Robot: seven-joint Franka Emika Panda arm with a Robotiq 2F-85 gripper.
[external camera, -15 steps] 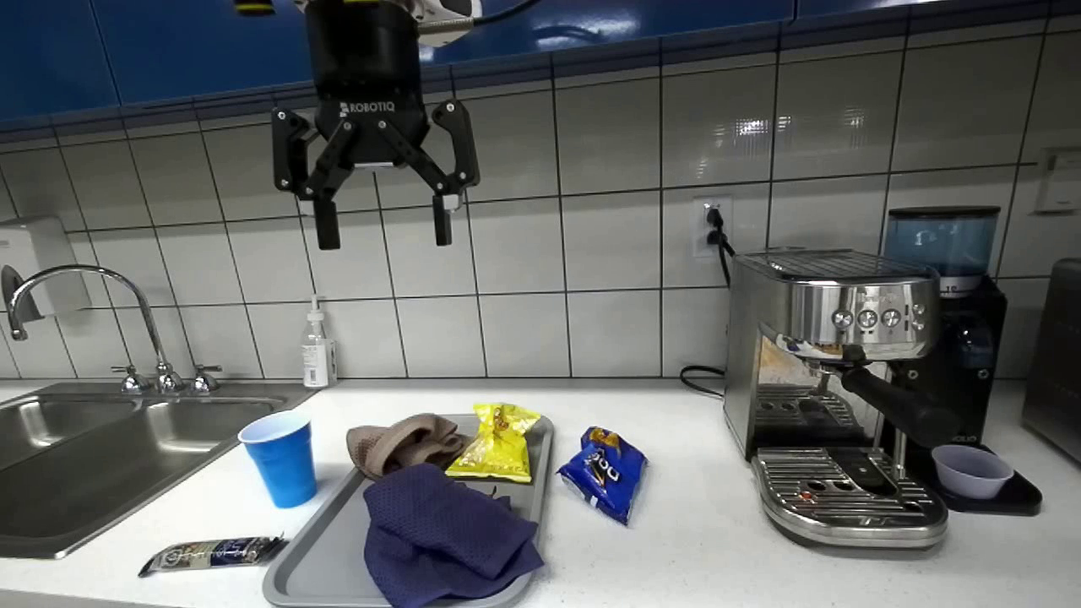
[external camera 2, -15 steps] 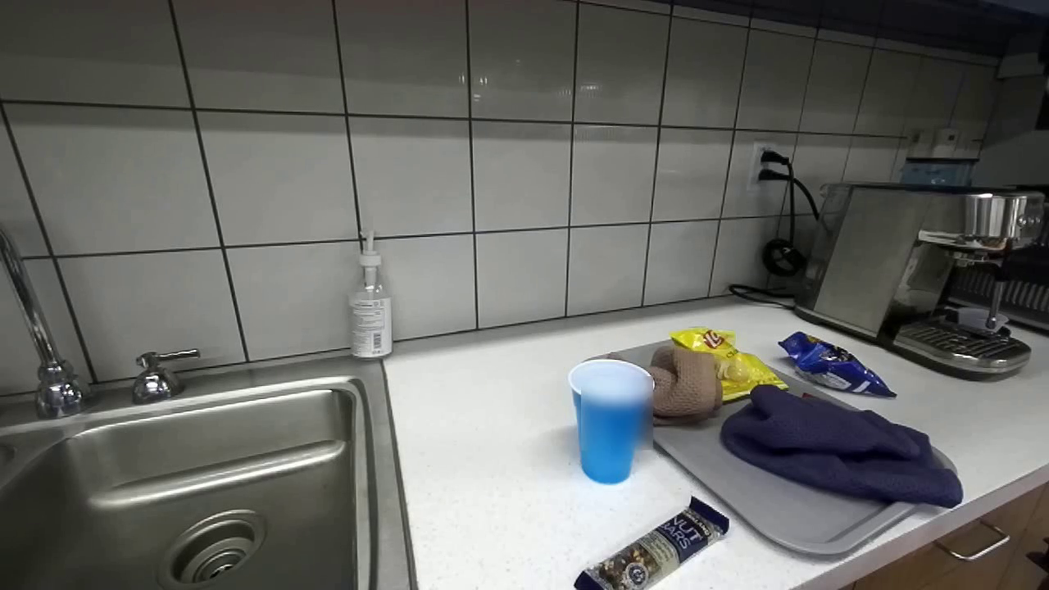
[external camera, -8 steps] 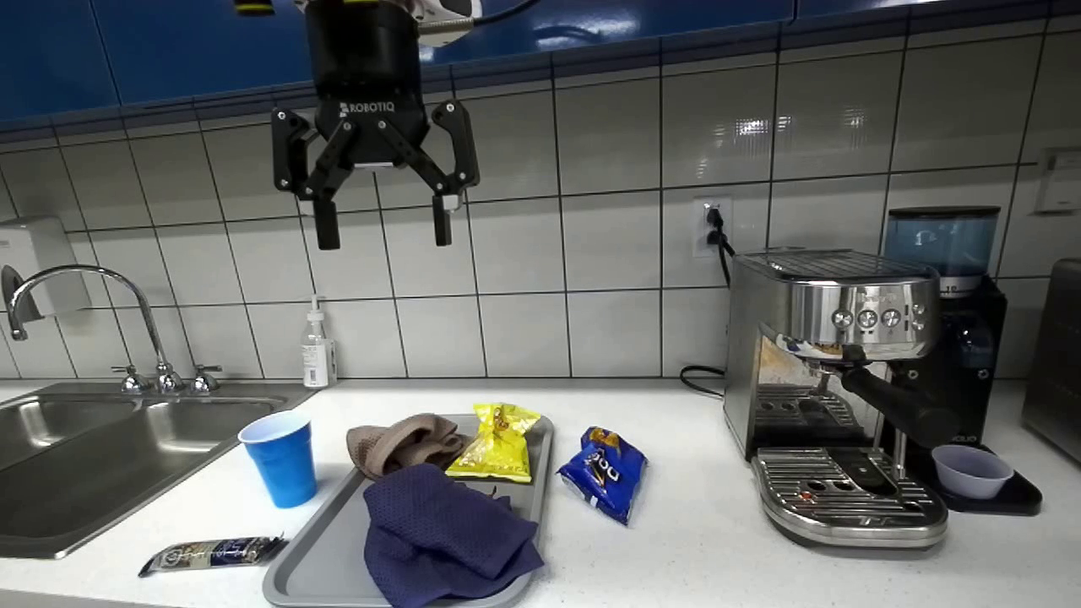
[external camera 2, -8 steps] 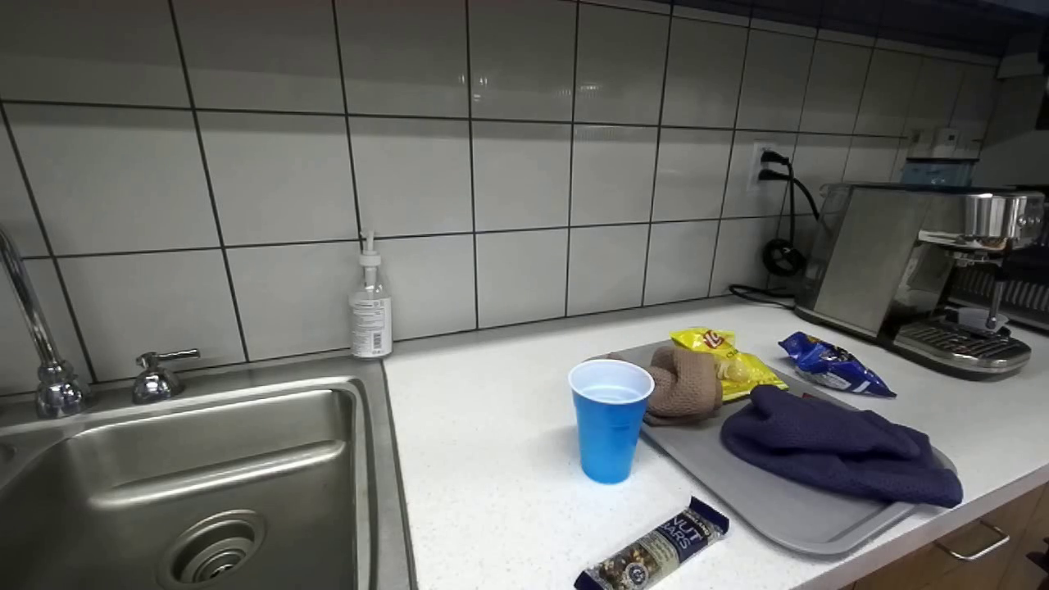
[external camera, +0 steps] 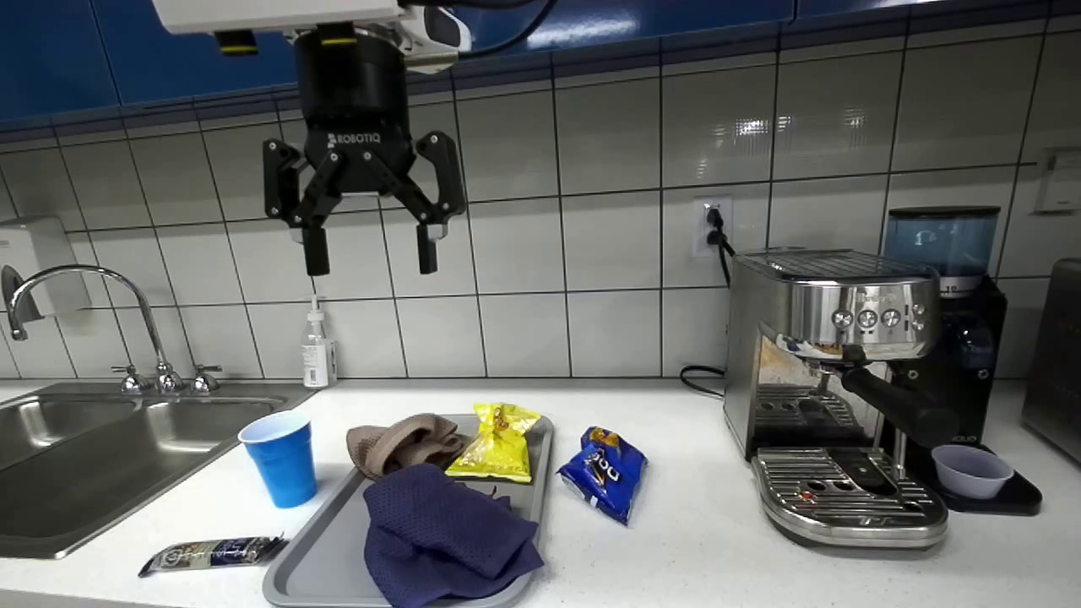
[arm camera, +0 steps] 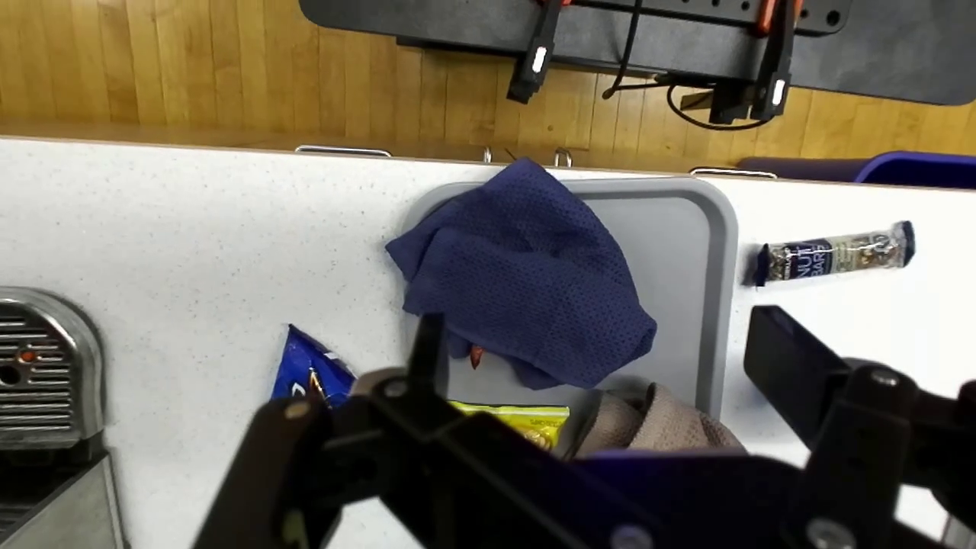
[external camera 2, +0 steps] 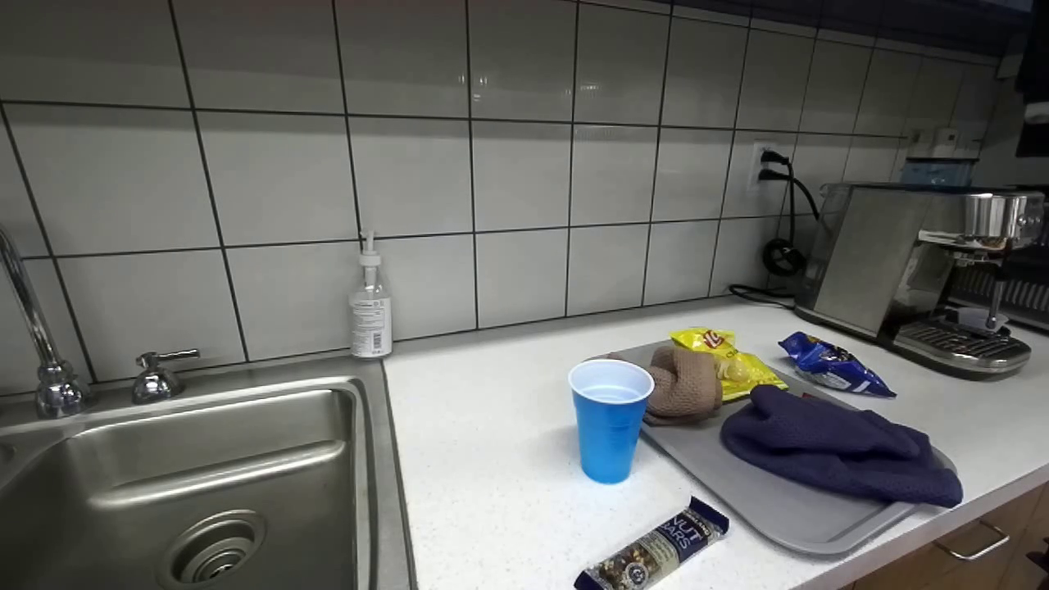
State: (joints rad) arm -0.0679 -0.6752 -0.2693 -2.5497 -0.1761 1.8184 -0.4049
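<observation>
Black and spread wide, our 2-fingered gripper (external camera: pixel 372 260) points straight down, well above 1 grey rectangular tray (external camera: pixel 325 549). On it we count 1 crumpled navy cloth (external camera: pixel 448 536), 1 crumpled brown cloth (external camera: pixel 405 446), 1 shiny yellow snack bag (external camera: pixel 497 447); around it, 1 blue snack bag (external camera: pixel 604 473), 1 wrapped oblong nut bar (external camera 2: pixel 656 546), 1 blue plastic cup (external camera: pixel 283 464).

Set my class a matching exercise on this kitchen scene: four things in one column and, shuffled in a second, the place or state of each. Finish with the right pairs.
Column one
1. Robotiq gripper
2. Navy textured towel
3. Nut bar
4. Blue plastic cup

Column two
A. Lies wrapped on the counter, beside the tray
B. Stands upright between the sink and the tray
C. Open in the air, holding nothing
D. Lies on the tray, spilling over its rim

Right pairs: 1-C, 2-D, 3-A, 4-B
</observation>
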